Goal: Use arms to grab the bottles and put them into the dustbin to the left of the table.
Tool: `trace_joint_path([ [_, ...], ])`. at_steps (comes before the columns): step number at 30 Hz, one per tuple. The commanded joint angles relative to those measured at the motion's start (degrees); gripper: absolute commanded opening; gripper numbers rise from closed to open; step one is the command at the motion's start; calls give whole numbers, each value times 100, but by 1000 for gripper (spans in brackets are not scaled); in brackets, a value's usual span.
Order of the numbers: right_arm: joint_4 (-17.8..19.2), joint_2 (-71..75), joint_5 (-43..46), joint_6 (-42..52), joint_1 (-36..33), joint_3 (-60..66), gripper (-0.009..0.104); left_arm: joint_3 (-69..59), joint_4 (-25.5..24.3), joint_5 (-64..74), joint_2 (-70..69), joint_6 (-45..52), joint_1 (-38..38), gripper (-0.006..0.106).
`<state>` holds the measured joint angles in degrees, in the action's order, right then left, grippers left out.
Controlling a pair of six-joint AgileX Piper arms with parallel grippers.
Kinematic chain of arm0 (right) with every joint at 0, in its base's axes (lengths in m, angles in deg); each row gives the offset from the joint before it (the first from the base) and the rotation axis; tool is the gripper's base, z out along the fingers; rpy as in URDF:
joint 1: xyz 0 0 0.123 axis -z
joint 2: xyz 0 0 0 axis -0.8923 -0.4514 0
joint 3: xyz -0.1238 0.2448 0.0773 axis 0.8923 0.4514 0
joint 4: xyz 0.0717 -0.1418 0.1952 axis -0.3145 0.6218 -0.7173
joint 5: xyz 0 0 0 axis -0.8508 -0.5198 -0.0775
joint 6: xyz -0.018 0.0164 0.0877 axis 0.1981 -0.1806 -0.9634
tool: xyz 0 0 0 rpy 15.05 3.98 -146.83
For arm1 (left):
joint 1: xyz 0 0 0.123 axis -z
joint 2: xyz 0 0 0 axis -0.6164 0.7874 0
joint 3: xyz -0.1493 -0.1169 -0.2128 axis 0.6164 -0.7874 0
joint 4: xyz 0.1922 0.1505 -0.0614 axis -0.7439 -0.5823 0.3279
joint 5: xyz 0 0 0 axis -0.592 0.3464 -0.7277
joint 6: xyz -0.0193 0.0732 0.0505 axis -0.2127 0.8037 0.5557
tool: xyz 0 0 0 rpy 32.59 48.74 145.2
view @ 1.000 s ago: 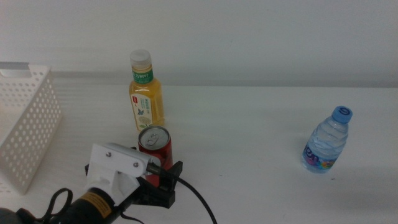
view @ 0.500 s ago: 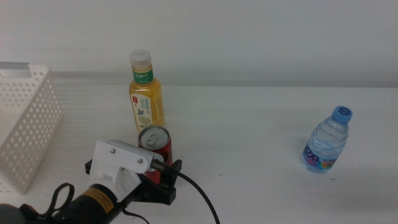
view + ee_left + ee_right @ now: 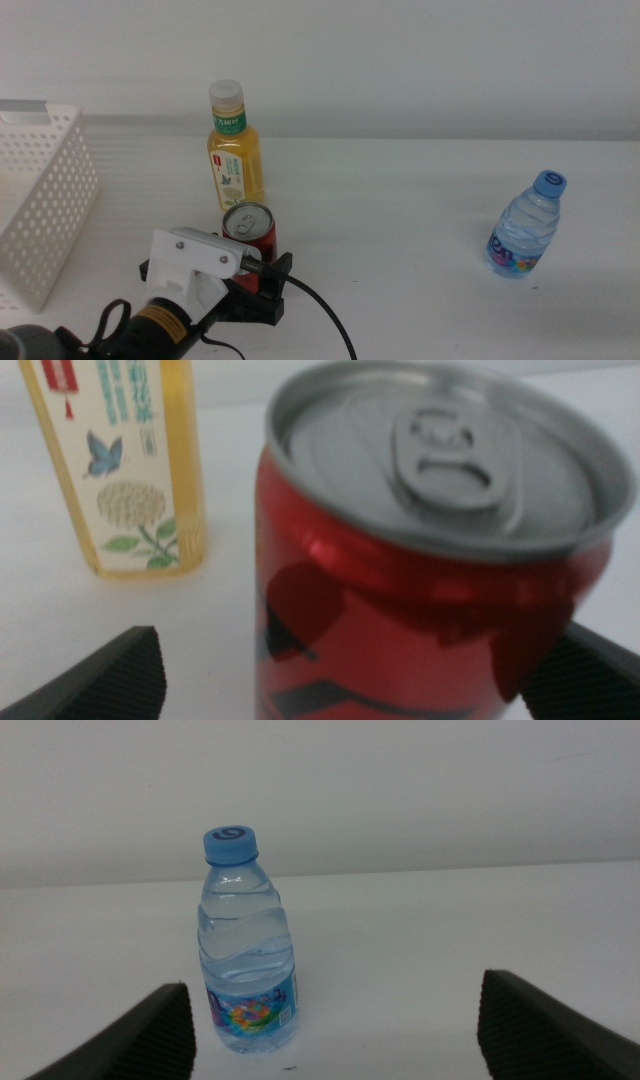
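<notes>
A red soda can (image 3: 248,232) stands upright on the white table (image 3: 400,200), just in front of the yellow-drink bottle (image 3: 236,150) with its white cap. My left gripper (image 3: 255,278) comes in from the bottom left and is open, one jaw on each side of the can's lower part. In the left wrist view the can (image 3: 420,560) fills the space inside the left gripper (image 3: 350,660), with the yellow bottle (image 3: 120,460) behind it. The small water bottle (image 3: 527,225) stands far right. The right gripper (image 3: 348,1030) is open, facing that bottle (image 3: 248,945) from a distance.
The white perforated dustbin (image 3: 45,200) stands at the table's left edge, left of the left arm. A black cable (image 3: 320,320) trails from the left wrist toward the bottom edge. The right arm is out of the middle view.
The left wrist has shifted slightly toward the can. The can and both bottles have not moved.
</notes>
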<state>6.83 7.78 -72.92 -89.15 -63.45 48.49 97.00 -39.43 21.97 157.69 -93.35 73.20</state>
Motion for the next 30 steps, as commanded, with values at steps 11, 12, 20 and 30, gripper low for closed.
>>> trace_joint_path([
  [11, 14, 224, -6, 38, 34, 241, 76, 661, -50, 192, 427, -83, 31, 94],
  [12, 14, 224, -6, 38, 34, 241, 76, 702, -39, 217, 450, -83, 31, 94],
  [20, 14, 224, -6, 38, 34, 241, 76, 891, 46, 251, 681, -96, 31, 94],
  [30, 14, 224, -6, 38, 34, 241, 76, 902, 96, 234, 790, -96, 31, 86],
])
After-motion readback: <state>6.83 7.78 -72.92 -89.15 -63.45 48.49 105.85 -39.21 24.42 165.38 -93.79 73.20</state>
